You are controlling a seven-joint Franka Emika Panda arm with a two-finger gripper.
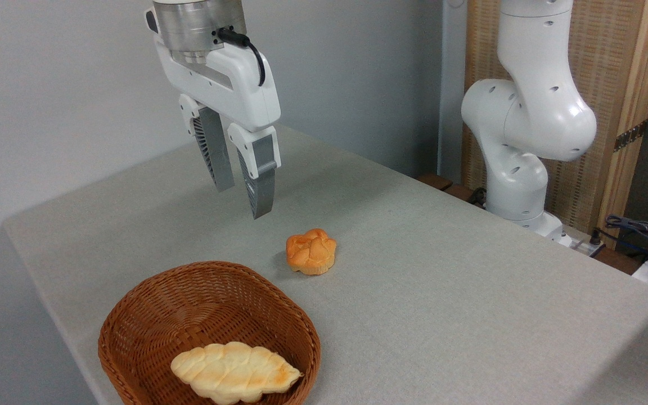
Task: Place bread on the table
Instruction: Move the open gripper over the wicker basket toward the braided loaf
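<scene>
Grey cloth covers the table (pixel 442 270) filling your frame. At upper left your gripper (pixel 239 199) hangs empty, fingers wide open. At lower left a wicker basket (pixel 133 315) holds the bread (pixel 234 372), not yet lifted out. A small bun (pixel 311 251) sits at centre.

- Gripper (pixel 243 198): hangs in the air at upper left, pointing downward with a slight tilt; nothing held.
- Fingers (pixel 261 180): two grey ribbed fingers, parted with a wide gap between them.
- Wrist (pixel 199 25): metallic cylinder above the white hand, black cable plugged into its side.
- Arm (pixel 526 118): white jointed column standing at right, base beside the far edge.
</scene>
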